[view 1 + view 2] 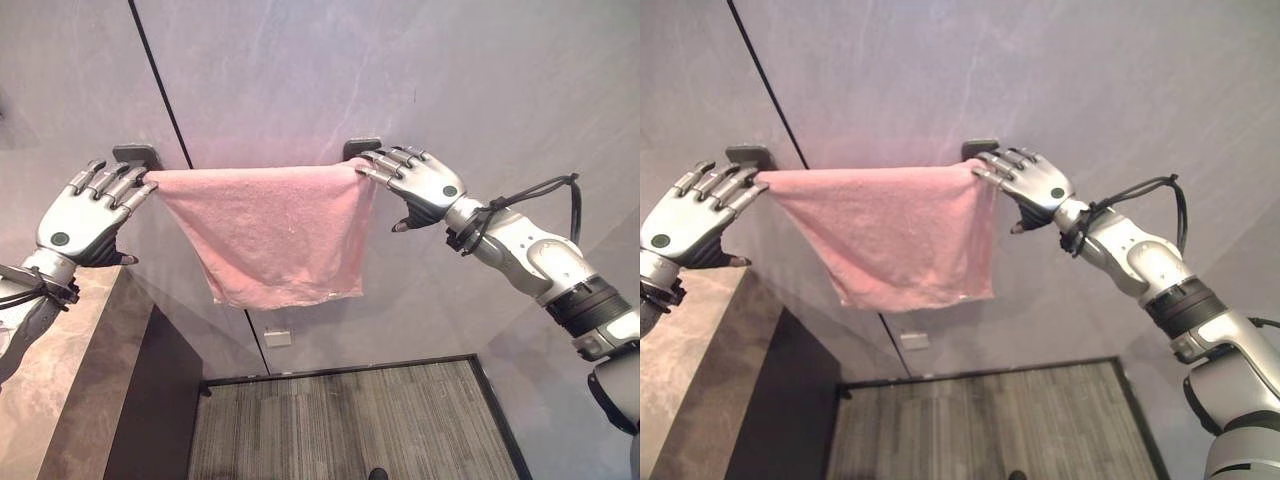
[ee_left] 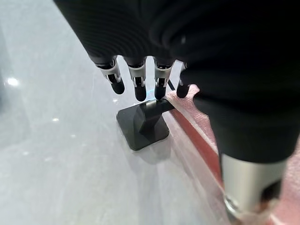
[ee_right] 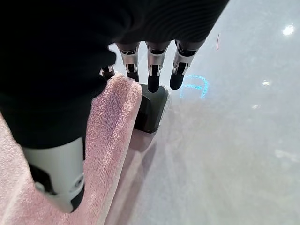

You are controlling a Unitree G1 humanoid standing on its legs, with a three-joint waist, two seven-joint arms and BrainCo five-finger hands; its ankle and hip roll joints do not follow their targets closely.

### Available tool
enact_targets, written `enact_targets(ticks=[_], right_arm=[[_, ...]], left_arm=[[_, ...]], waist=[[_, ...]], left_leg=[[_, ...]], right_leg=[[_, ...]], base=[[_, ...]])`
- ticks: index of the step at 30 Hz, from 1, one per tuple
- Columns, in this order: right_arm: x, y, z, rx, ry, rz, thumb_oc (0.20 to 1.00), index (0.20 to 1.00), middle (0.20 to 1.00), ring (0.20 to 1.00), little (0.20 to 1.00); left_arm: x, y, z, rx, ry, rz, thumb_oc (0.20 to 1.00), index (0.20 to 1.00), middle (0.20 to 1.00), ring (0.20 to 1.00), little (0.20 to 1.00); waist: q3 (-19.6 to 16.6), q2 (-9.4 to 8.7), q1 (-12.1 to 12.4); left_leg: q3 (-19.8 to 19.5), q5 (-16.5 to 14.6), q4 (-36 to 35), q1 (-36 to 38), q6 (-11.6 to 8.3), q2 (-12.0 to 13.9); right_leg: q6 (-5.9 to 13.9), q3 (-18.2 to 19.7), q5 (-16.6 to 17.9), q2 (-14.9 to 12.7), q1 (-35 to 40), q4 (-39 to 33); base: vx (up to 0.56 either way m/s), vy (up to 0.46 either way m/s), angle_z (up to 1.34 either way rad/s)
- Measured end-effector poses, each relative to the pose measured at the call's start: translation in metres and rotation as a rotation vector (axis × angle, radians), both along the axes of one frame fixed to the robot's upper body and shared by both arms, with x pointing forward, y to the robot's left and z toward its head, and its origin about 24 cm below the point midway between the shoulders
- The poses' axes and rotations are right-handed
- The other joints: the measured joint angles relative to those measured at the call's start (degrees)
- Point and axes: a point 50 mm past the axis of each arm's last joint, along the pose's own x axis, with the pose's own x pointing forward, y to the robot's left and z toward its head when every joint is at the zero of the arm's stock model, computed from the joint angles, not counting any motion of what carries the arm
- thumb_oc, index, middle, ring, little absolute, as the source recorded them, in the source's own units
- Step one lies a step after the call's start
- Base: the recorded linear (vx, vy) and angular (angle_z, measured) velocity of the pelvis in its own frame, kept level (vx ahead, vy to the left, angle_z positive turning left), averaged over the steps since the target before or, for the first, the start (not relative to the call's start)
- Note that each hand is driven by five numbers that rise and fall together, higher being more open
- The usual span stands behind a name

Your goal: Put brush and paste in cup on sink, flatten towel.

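**Towel step in hand; brush/paste status unknown**

Towel (image 1: 268, 232): pink, draped over a wall rail in the middle of the head views, rail ends carried by two dark brackets. It spans from the left bracket (image 1: 137, 154) to the right bracket (image 1: 361, 147). Top edge reads roughly straight. Lower part doesn't: the hanging cloth narrows toward the bottom and the bottom hem sits uneven, left corner lower than the right. I'd call it spread but not fully flat.

Left hand (image 1: 85, 213): middle left of frame, fingers straight and close together, tips at the towel's left end by the bracket. Its wrist view shows the fingertips (image 2: 139, 93) just above the bracket with the cloth edge beside them. Not curled round anything; thumb hangs apart below.

Right hand (image 1: 422, 183): upper right of centre, same posture, straight fingers lying on the towel's right end at the bracket. Wrist view has the tips over the bracket top and one on the cloth fold; thumb is clear of the towel.

Progress, judged from this: both hands are on the towel ends, so flattening is the active step and looks near done. Remaining: even out the lower hem. A stone counter (image 1: 70, 370) edge sits lower left, so I can't confirm brush and paste are in the cup.
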Motion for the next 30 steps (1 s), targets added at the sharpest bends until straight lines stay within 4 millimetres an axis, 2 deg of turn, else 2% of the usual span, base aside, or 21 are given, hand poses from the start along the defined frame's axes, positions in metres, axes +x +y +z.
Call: enact_targets(ticks=[7, 11, 15, 17, 18, 19, 21, 23, 27, 30], right_arm=[[0.000, 0.000, -0.003, -0.011, 0.010, -0.003, 1.000, 1.000, 1.000, 1.000, 1.000], [-0.001, 0.001, -0.004, -0.002, 0.021, 0.001, 1.000, 1.000, 1.000, 1.000, 1.000], [-0.003, -0.010, -0.005, 0.121, 0.037, -0.031, 1.000, 1.000, 1.000, 1.000, 1.000], [-0.008, -0.018, -0.006, 0.280, 0.056, -0.048, 1.000, 1.000, 1.000, 1.000, 1.000], [-0.008, -0.019, -0.006, 0.302, 0.062, -0.049, 1.000, 1.000, 1.000, 1.000, 1.000], [-0.009, -0.019, -0.007, 0.388, 0.084, -0.044, 1.000, 1.000, 1.000, 1.000, 1.000], [-0.009, -0.016, -0.006, 0.498, 0.109, -0.019, 1.000, 1.000, 1.000, 1.000, 1.000], [-0.012, -0.008, -0.003, 0.698, 0.132, 0.038, 1.000, 1.000, 1.000, 1.000, 1.000], [-0.017, 0.006, 0.002, 0.835, 0.160, 0.134, 1.000, 1.000, 1.000, 1.000, 1.000], [-0.024, 0.011, -0.002, 0.918, 0.173, 0.170, 1.000, 1.000, 1.000, 1.000, 1.000]], left_arm=[[0.000, 0.003, -0.004, -0.007, 0.009, 0.023, 1.000, 1.000, 1.000, 1.000, 1.000], [0.002, 0.001, -0.016, -0.076, -0.007, 0.038, 1.000, 1.000, 1.000, 1.000, 1.000], [0.001, 0.003, -0.022, -0.141, -0.041, 0.050, 1.000, 1.000, 1.000, 1.000, 1.000], [-0.002, 0.007, -0.033, -0.305, -0.092, 0.093, 1.000, 1.000, 1.000, 1.000, 1.000], [-0.003, 0.007, -0.035, -0.330, -0.101, 0.093, 1.000, 1.000, 1.000, 1.000, 1.000], [-0.004, 0.005, -0.040, -0.448, -0.135, 0.099, 1.000, 1.000, 1.000, 1.000, 1.000], [-0.005, 0.006, -0.046, -0.601, -0.172, 0.108, 1.000, 1.000, 1.000, 1.000, 1.000], [-0.008, 0.006, -0.053, -0.854, -0.269, 0.121, 1.000, 1.000, 1.000, 1.000, 1.000], [-0.009, 0.000, -0.060, -1.015, -0.302, 0.103, 1.000, 1.000, 1.000, 1.000, 1.000], [-0.011, -0.009, -0.052, -1.103, -0.382, 0.034, 1.000, 1.000, 1.000, 1.000, 1.000]], waist=[[-0.52, 0.27, -0.03], [-0.73, 0.66, -0.13], [-0.75, 0.66, -0.24], [-0.94, 0.97, -0.56], [-0.94, 0.99, -0.63], [-0.95, 0.99, -0.93], [-0.96, 0.93, -1.24], [-0.96, 0.93, -1.34], [-1.26, 0.33, -1.06], [-1.35, -0.40, -0.93]], left_leg=[[-0.05, 0.02, 0.01, 0.09, -0.01, 0.08], [-0.14, 0.00, 0.00, 0.49, -0.04, 0.16], [-0.10, -0.03, -0.01, 0.59, -0.09, 0.28], [-0.10, -0.08, -0.02, 0.58, -0.16, 0.31], [-0.10, -0.08, -0.02, 0.58, -0.16, 0.33], [-0.08, -0.07, -0.01, 0.56, -0.15, 0.38], [-0.02, -0.07, -0.01, 0.45, -0.15, 0.42], [0.09, -0.09, -0.01, 0.46, -0.16, 0.40], [0.04, -0.07, 0.01, -0.22, -0.15, 0.41], [-0.06, -0.08, 0.00, -0.27, -0.15, 0.33]], right_leg=[[-0.14, -0.06, 0.11, 0.09, 0.13, 0.02], [-0.10, -0.14, 0.06, 0.15, 0.72, 0.01], [-0.18, -0.13, -0.23, 0.24, 0.81, 0.00], [-0.14, -0.12, -0.29, 0.30, 0.79, 0.00], [-0.15, -0.12, -0.28, 0.31, 0.80, -0.01], [-0.20, -0.11, -0.24, 0.35, 0.78, -0.01], [-0.23, -0.11, -0.21, 0.39, 0.61, -0.01], [-0.25, -0.09, -0.18, 0.39, 0.58, -0.01], [-0.27, -0.10, -0.11, 0.45, -0.09, 0.01], [-0.22, -0.18, -0.12, 0.36, -0.05, 0.03]], base=[[0.00, 0.000, 0.00], [0.00, 0.000, 0.00], [0.00, 0.000, 0.00], [0.00, 0.000, 0.00], [0.00, 0.000, 0.00], [0.00, 0.000, 0.00], [0.00, 0.000, 0.00], [0.00, 0.000, 0.00], [0.00, 0.000, 0.00], [-0.01, 0.008, 0.02]])
